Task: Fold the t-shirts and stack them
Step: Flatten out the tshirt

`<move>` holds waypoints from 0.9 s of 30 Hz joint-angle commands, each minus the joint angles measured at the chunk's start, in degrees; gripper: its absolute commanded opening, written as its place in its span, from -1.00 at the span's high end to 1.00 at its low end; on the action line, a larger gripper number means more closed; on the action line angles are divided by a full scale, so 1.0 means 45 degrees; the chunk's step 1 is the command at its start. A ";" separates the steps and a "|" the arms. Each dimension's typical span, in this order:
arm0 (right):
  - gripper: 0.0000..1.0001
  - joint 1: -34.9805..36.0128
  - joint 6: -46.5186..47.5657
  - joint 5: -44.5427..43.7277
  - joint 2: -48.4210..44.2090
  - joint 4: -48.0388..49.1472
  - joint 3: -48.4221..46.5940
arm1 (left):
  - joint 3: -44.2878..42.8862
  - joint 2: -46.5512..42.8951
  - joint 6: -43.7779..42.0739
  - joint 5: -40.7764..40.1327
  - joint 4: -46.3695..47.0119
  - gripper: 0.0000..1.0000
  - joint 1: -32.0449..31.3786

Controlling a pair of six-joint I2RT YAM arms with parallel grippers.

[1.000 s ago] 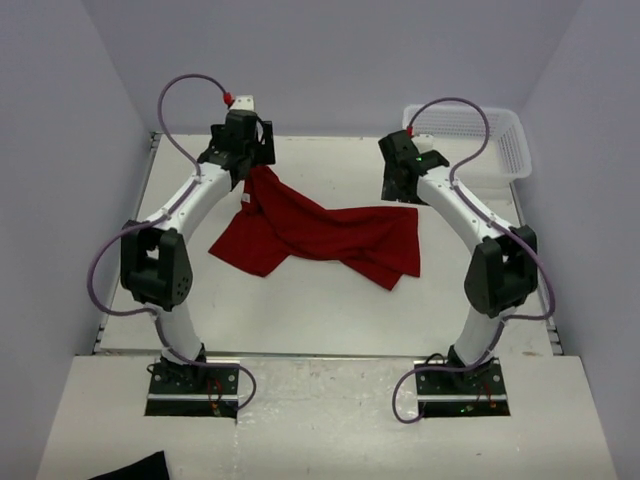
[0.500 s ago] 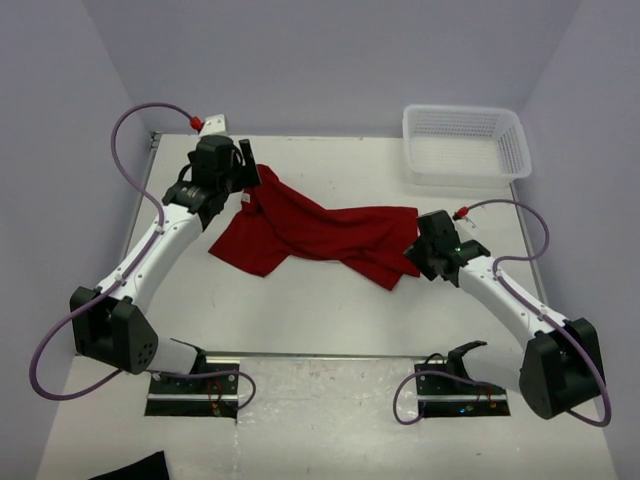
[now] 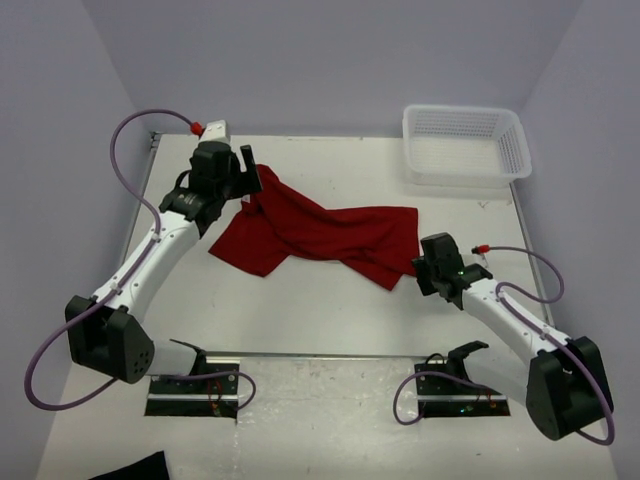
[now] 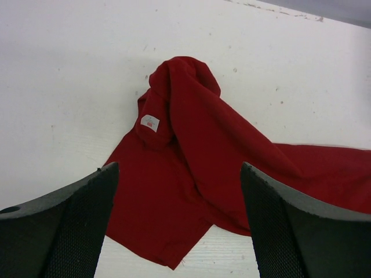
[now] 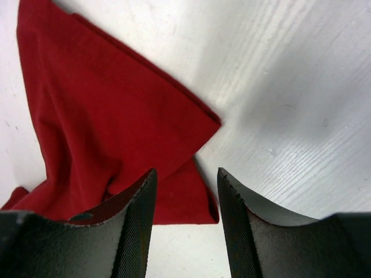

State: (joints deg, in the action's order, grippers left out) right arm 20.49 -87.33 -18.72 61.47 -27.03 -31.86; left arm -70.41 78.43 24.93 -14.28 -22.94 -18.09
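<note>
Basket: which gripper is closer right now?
Right. The right gripper is at the shirt's near right corner, in front of the basket; the left gripper is at the shirt's far left end.

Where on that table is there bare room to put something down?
Bare table runs between the t-shirt and the near edge, and along the far edge left of the basket. The middle is crowded: the t-shirt sprawls there.
</note>
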 commanded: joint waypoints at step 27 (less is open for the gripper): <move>0.40 -0.0042 -0.2742 -0.1230 0.2511 0.1202 0.0126 | 0.0198 -0.1082 -0.0286 0.0948 0.0957 -0.73 -0.0063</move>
State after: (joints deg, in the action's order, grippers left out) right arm 20.45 -97.23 -20.36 72.23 -19.35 -29.34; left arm -69.08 75.33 24.53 -10.66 -20.60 -18.09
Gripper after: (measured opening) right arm 0.328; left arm 0.863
